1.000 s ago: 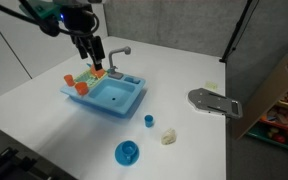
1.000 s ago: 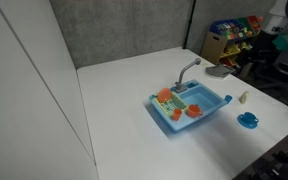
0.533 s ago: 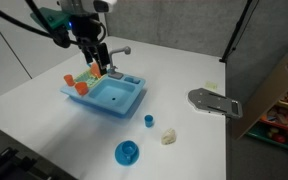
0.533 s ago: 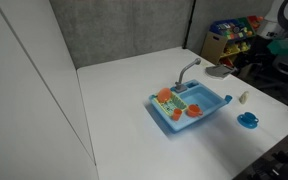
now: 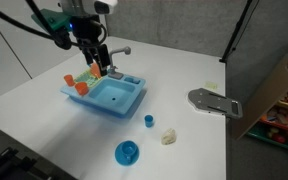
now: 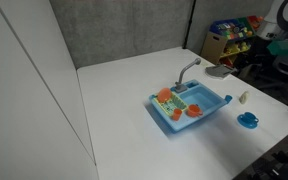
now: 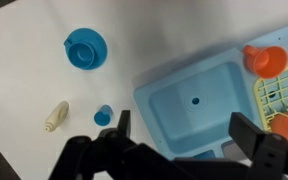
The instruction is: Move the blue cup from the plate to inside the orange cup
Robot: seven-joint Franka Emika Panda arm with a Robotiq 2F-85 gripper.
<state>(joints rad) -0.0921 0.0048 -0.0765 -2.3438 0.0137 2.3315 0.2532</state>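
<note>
A blue plate (image 5: 127, 152) with a blue cup on it lies on the white table near the front edge, also in the wrist view (image 7: 85, 47) and in an exterior view (image 6: 248, 120). A small blue cup (image 5: 149, 120) stands on the table beside the toy sink (image 5: 112, 97), also in the wrist view (image 7: 103, 116). An orange cup (image 5: 66, 75) stands at the sink's far left corner; another orange piece (image 5: 81, 88) sits on the sink's side. My gripper (image 5: 97, 68) hangs open and empty above the sink's basin, far from the plate; its fingers (image 7: 184, 135) frame the basin.
A cream-coloured small object (image 5: 168, 136) lies by the small blue cup. A grey flat object (image 5: 214, 102) lies at the table's right side. The sink has a grey tap (image 5: 120, 52). A shelf with toys (image 5: 284, 105) stands beyond the table's edge.
Over the last second the arm shifted slightly above the sink's basin; it is still moving slowly. The gripper stays open.
</note>
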